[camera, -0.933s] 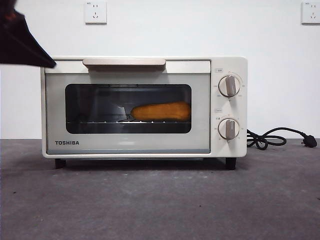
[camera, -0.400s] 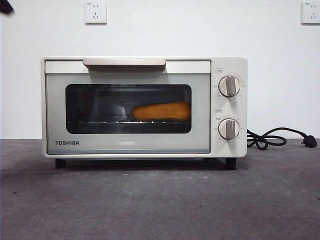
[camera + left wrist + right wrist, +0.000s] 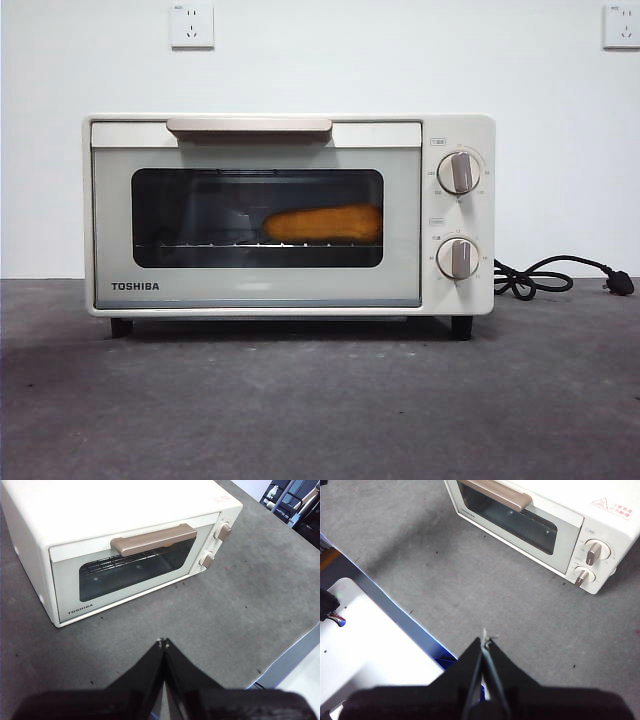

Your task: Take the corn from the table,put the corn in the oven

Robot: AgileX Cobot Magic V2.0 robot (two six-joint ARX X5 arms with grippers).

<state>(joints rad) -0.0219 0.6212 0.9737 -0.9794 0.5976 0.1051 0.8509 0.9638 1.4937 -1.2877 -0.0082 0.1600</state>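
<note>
Two tools are hovering above the dark grey speckled counter [image 3: 320,400], well back from the cream-white boxy TOSHIBA oven [image 3: 288,214]: left tool [image 3: 163,642] and right tool [image 3: 484,640], jaws closed, gripping nothing. Yellow-orange tapered corn cob [image 3: 322,222] is lying on the rack inside, door closed.

My left gripper [image 3: 163,642] hangs above the table in front of the oven [image 3: 100,510], jaws pressed together and empty. My right gripper [image 3: 484,641] hangs likewise before the oven, closed, holding nothing.
</note>
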